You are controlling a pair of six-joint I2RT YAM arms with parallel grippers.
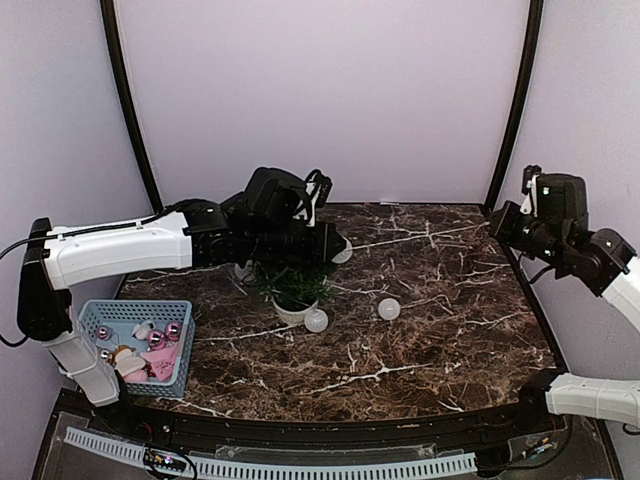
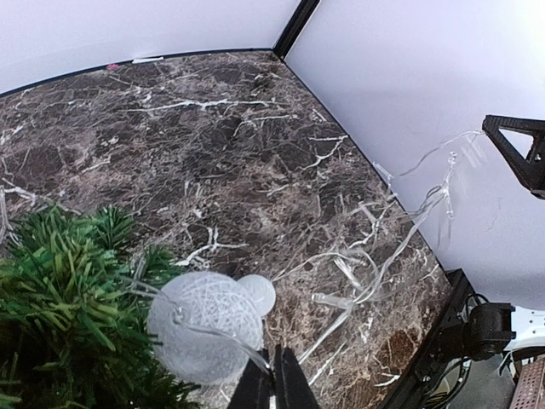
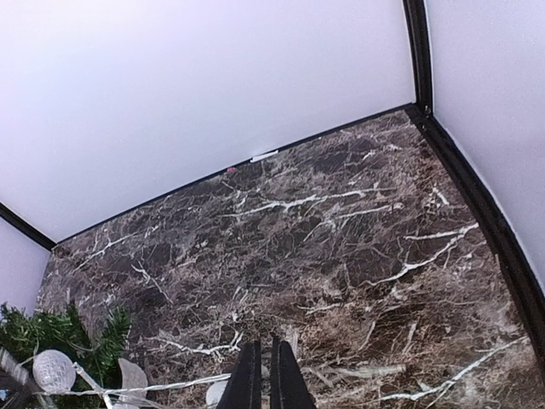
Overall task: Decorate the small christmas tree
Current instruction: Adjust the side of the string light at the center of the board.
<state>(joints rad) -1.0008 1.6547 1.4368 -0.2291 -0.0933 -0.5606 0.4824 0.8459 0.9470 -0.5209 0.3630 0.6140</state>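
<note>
The small christmas tree stands in its white pot left of the table's middle, under my left arm. It also shows in the left wrist view and the right wrist view. My left gripper is shut on the clear wire of a string of white woven balls, just beside a large ball at the tree's edge. The wire rises to my right gripper, which is shut on it at the table's right edge. Two balls lie on the marble.
A blue basket holding pink baubles and other ornaments sits at the table's front left corner. White walls with black posts enclose the back and sides. The marble top stretches to the right of the tree.
</note>
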